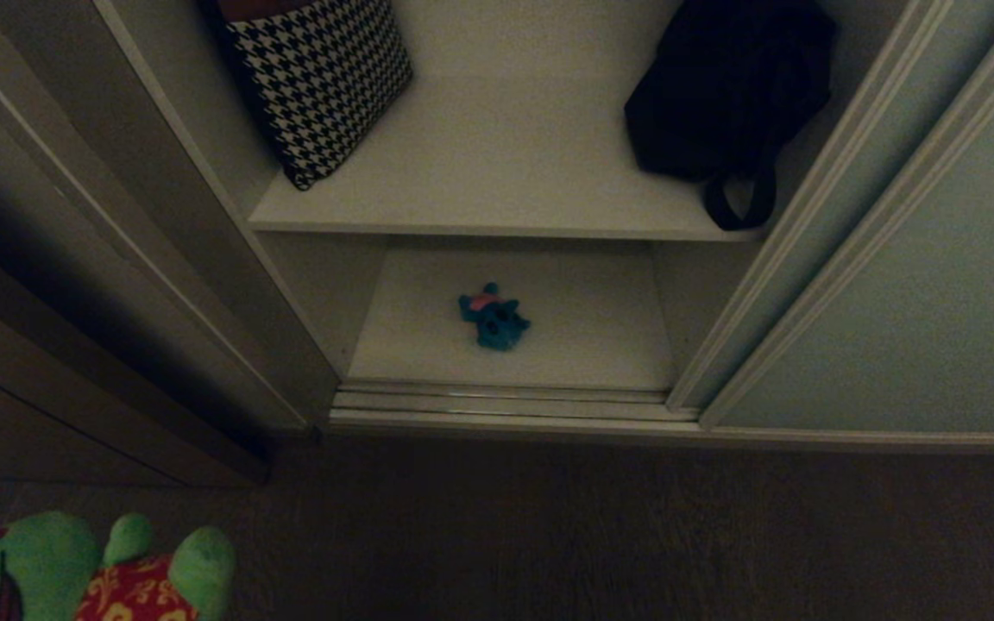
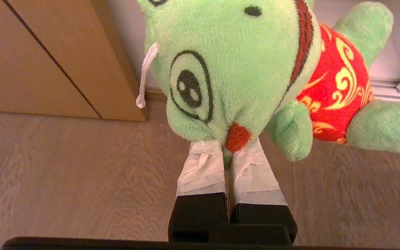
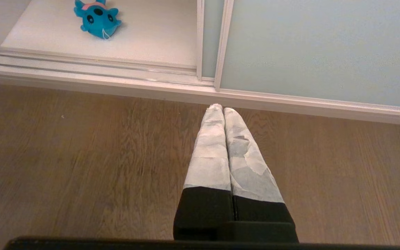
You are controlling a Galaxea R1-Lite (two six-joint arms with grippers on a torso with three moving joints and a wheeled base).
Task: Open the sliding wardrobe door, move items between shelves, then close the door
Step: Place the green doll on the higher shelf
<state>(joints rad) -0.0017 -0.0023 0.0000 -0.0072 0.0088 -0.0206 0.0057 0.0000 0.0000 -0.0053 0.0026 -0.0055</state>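
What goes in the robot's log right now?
door: open | left gripper: holding green toy | right gripper: shut, empty | teal toy: bottom shelf

Open wardrobe seen from above: sliding door [image 1: 937, 285] drawn aside to the right; teal plush toy [image 1: 493, 317] on the lower shelf [image 1: 600, 336]; houndstooth bag [image 1: 320, 82] and black bag [image 1: 726, 95] on the upper shelf [image 1: 497, 172]; green plush toy [image 1: 74, 569] at lower left, above the floor [image 1: 635, 535].

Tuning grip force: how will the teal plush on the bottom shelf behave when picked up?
The teal plush looks soft and stuffed, so it will probably squash and flop rather than hold shape. It is small, likely light. It lies flat on the bottom shelf, so it is unlikely to roll; the fuzzy fabric should not be slippery.
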